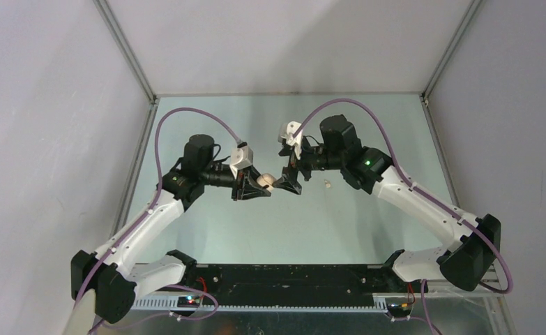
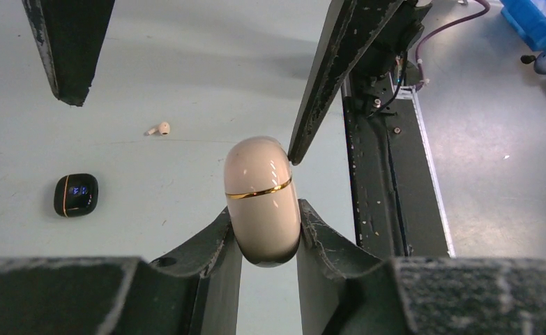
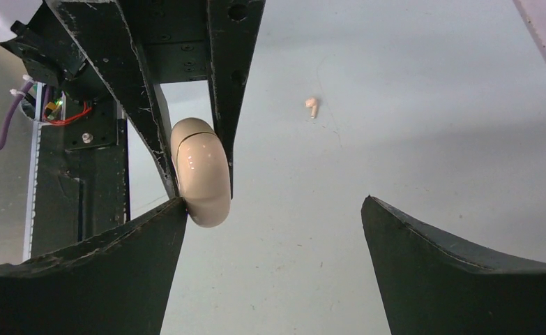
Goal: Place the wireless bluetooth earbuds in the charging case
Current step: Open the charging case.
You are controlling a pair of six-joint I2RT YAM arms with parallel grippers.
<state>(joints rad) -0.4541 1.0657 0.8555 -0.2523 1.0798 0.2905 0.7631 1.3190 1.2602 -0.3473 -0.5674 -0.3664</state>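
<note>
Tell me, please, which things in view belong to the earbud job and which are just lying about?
Belongs to the job:
smooth beige pebble-shaped plastic charging case with a gold seam, clamped in the left pincer
tiny cream-white earbud, lying loose
right pincer, open next to the case

Just lying about:
small black rounded case with blue lights

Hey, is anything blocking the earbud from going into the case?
Yes: the case, clamped in the left pincer, looks shut along its gold seam. Nothing visible lies between the earbud and the open right pincer.
</note>
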